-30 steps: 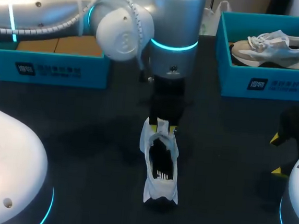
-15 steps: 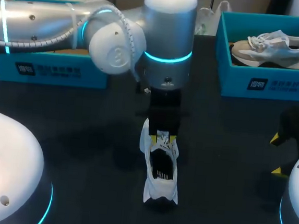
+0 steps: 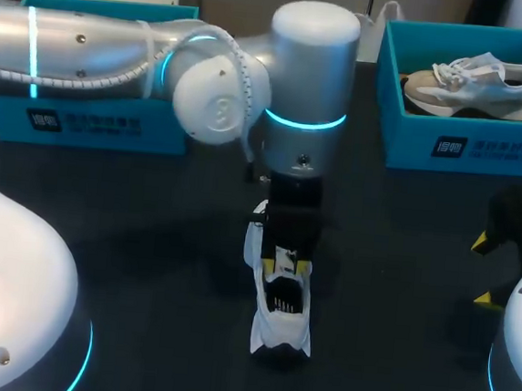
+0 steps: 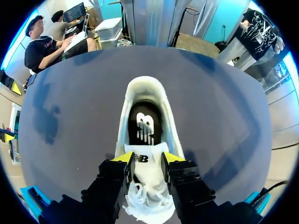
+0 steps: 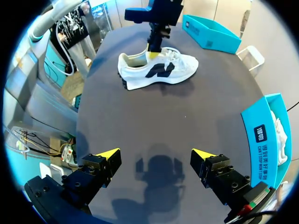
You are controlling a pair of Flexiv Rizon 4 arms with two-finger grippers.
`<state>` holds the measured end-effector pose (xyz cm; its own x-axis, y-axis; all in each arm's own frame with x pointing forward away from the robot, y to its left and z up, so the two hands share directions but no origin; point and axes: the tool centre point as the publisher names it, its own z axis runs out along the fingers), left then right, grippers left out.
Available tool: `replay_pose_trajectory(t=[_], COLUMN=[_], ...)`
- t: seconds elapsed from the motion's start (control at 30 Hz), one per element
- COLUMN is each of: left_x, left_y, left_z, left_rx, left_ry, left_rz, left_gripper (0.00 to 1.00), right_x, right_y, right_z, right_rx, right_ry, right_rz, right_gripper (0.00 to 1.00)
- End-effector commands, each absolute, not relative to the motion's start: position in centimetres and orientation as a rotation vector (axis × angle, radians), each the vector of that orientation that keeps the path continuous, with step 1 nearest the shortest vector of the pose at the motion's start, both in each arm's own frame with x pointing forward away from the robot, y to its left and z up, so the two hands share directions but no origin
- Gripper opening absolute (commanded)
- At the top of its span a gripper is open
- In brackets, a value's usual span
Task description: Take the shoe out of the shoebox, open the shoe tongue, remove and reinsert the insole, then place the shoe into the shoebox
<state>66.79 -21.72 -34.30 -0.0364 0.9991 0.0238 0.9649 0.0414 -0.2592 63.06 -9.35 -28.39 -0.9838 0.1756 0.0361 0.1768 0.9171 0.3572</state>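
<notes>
white shoe [image 3: 281,330] standing upright mid-table on the dark table [image 3: 147,240], heel toward the robot, outside both boxes. the left gripper [image 4: 147,159] points down over the laced part of the shoe. its yellow fingertips [image 4: 122,158] press the tongue [image 4: 148,169] from two sides, pinching it at the edge of the opening, and the dark insole [image 4: 145,123] lies just ahead of them. the right gripper [image 5: 156,158] hangs over bare table, well apart from the shoe, fingers spread wide with nothing between them. a blue shoebox [image 3: 412,140] at far right holds a second shoe [image 3: 472,81]. another blue box [image 3: 94,121] stands at far left.
</notes>
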Motion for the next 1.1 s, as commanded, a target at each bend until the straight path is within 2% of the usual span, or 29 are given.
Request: replay_pose_trajectory(t=[0.03, 0.4, 0.43, 0.47, 0.93, 1.03, 1.1], left_x=[66.4, 65.6, 65.6, 65.4, 65.1, 63.5, 62.5], left_y=[-20.3, -18.4, -18.4, -18.3, -18.2, -18.9, -19.0], left_z=[-31.7, -26.5, -26.4, -26.3, -25.9, -26.5, -26.4], left_rx=[-2.062, -1.820, -1.778, -1.732, -1.695, -1.585, -1.515], left_ry=[-2.158, -2.287, -2.323, -2.365, -2.387, -2.471, -2.489], left_rz=[0.243, 0.262, 0.239, 0.238, 0.215, 0.126, 0.205], left_gripper=[0.38, 0.49, 0.77, 1.00, 1.00, 1.00, 1.00], right_x=[62.9, 62.9, 62.9, 62.9, 62.9, 62.9, 62.9], right_y=[-9.3, -9.3, -9.3, -9.3, -9.3, -9.3, -9.3], right_z=[-28.4, -28.4, -28.4, -28.4, -28.4, -28.4, -28.4], right_rx=[-0.283, -0.283, -0.283, -0.283, -0.283, -0.283, -0.283], right_ry=[-3.075, -3.075, -3.075, -3.075, -3.075, -3.075, -3.075], right_rz=[-0.570, -0.570, -0.570, -0.570, -0.570, -0.570, -0.570], right_gripper=[1.00, 1.00, 1.00, 1.00, 1.00, 1.00, 1.00])
